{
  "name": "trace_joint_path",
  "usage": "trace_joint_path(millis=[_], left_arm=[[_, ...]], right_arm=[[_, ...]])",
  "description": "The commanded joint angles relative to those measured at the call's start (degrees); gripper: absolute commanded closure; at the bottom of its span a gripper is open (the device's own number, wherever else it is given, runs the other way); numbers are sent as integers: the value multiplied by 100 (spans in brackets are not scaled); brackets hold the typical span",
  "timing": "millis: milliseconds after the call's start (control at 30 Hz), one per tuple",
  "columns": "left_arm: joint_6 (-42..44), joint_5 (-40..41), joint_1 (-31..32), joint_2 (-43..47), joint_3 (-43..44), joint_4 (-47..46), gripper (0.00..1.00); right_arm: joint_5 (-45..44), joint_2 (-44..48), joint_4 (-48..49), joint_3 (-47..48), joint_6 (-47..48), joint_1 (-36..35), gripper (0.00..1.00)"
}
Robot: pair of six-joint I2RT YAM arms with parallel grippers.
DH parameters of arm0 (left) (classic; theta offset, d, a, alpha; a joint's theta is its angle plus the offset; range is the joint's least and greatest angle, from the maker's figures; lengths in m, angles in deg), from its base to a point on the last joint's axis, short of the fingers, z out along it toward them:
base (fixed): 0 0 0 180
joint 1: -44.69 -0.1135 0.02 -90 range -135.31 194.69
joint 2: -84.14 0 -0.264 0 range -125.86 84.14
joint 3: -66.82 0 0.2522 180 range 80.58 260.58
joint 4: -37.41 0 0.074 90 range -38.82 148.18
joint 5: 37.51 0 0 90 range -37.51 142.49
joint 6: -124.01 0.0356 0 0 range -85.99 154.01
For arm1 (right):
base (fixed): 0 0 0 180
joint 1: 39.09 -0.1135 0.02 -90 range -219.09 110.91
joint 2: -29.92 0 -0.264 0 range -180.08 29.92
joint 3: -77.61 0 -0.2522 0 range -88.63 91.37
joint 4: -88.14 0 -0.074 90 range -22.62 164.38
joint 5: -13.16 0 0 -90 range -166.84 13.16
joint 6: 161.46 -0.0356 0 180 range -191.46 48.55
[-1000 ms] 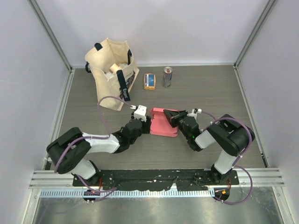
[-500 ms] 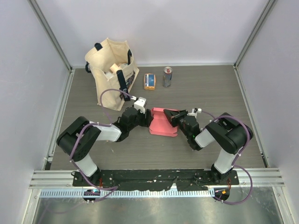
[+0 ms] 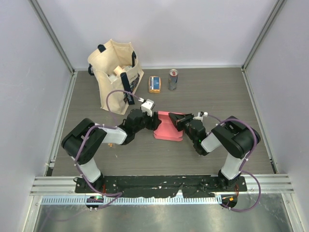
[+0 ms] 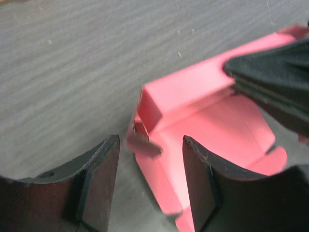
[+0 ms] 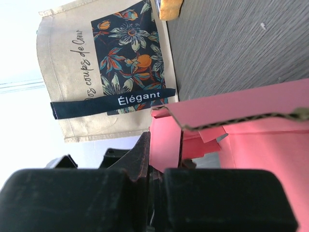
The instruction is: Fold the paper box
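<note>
The big cloth bag (image 3: 112, 63) stands at the back of the gray table (image 3: 217, 92). The pink paper box (image 3: 166, 129) lies in the middle. The right gripper (image 3: 177, 120) pinches its edge. The left gripper (image 4: 150, 145) is spread, with a corner flap between its fingers.

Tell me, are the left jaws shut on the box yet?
No, in the left wrist view the left jaws stand apart with a flap of the box in the gap between them.

High overview; wrist close-ups; shared paper box (image 3: 166, 129)
</note>
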State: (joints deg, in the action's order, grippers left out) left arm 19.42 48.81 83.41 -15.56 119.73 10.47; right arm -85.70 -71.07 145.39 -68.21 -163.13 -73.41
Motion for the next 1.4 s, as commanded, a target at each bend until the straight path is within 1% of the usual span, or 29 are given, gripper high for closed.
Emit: trace_joint_path(millis=[0,33,100,133,233,300,367,400,433,467,533,567,667,767,867,900,1067,1100,1167,1200,1267,1367], left_arm=[[-44,-221,-5,749,-574,-445,40],[-87,-221,-5,872,-837,-490,39],[-149,-133,-5,1171,-997,-430,40],[-193,-46,-5,1250,-1076,-333,45],[-237,761,-5,1436,-1243,-113,52],[-237,1209,-40,1436,-1253,9,53],[-168,1142,-119,1322,-964,255,53],[-106,1090,-128,1130,-832,483,52],[-27,976,-128,1006,-535,589,47],[52,818,-128,901,-419,669,45],[272,545,-128,629,-155,669,41],[290,561,-128,575,-119,635,41],[439,483,-128,382,-22,459,41],[527,80,-128,171,145,432,42],[519,-62,-128,4,259,336,50],[484,-54,-128,-32,277,301,54],[80,306,-110,-155,277,-50,63],[-8,603,-102,-164,303,-77,65],[-166,833,-40,-199,321,-139,69],[-211,1173,-5,-208,347,-157,74],[-272,1370,83,-208,312,-305,74],[-299,1458,127,-243,277,-542,64]], right_arm=[[-10,18,142,84,62,14,98],[-28,9,168,84,54,14,98],[-10,-43,212,84,54,14,98],[-10,-52,247,76,45,14,98],[7,-105,326,58,10,14,98],[7,-88,327,41,1,22,98],[-1,-61,300,32,18,14,98],[-10,-44,291,40,27,14,98],[7,-52,283,40,36,14,98],[7,-61,283,58,36,22,98],[16,-79,283,84,36,14,98],[7,-79,283,93,36,14,98],[-1,-70,239,102,27,14,98],[-10,-87,212,119,18,14,98],[7,-114,221,154,-25,14,98],[7,-123,221,163,-25,14,98],[7,-149,160,190,-43,14,98],[7,-140,151,199,-43,14,98],[7,-184,160,225,-69,14,98],[16,-202,160,234,-87,14,98],[7,-245,195,251,-131,14,98],[16,-263,239,251,-166,14,98]])
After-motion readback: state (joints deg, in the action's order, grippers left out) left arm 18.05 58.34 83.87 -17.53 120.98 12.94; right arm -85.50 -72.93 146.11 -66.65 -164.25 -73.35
